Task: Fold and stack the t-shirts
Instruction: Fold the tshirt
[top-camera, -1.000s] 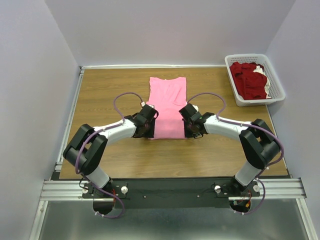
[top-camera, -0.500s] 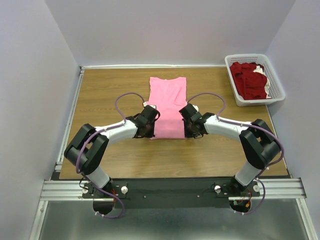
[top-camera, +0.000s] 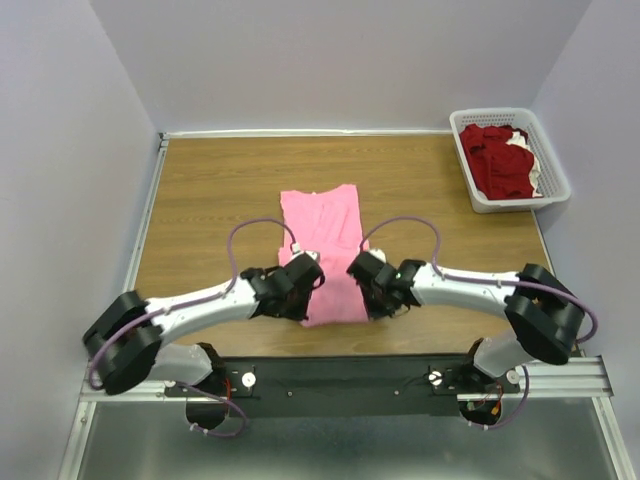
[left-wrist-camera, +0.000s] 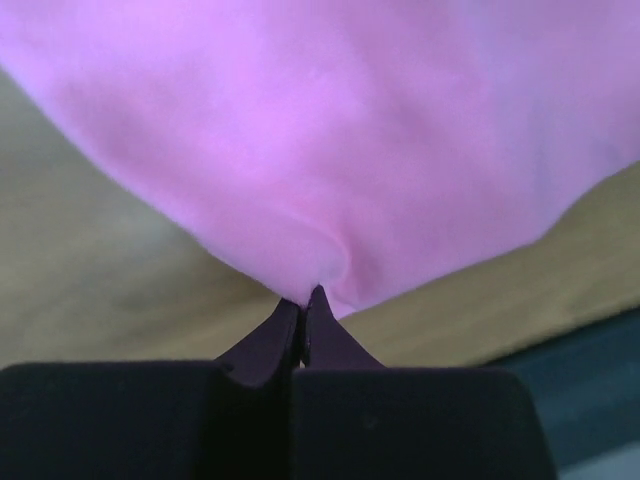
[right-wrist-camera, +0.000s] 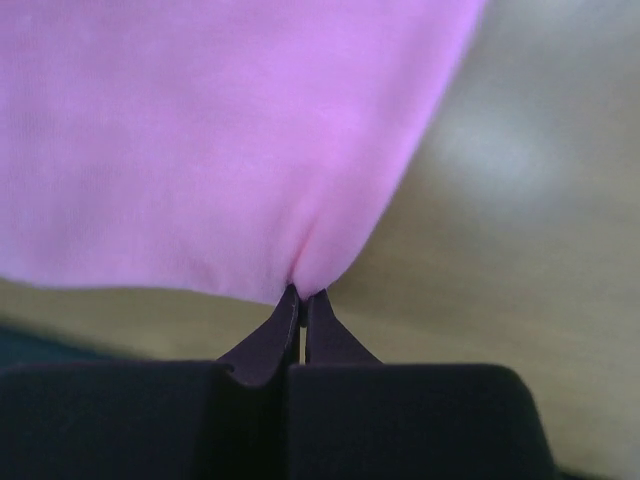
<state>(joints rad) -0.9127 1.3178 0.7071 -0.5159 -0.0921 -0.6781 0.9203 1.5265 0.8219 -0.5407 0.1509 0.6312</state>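
- The pink t-shirt (top-camera: 322, 240) has slid toward the near edge of the worktop (top-camera: 200, 200) and lies slightly skewed.
- Left end effector (left-wrist-camera: 303, 300) and right end effector (right-wrist-camera: 300, 298) each clamp its near hem.
- Dark red t-shirts (top-camera: 500, 160) lie heaped in the white basket (top-camera: 520, 203), far right.

The left gripper (left-wrist-camera: 303, 305) has its dark fingertips pinched together on the edge of the pink t-shirt (left-wrist-camera: 340, 130), which hangs over the wooden table (left-wrist-camera: 90, 270).
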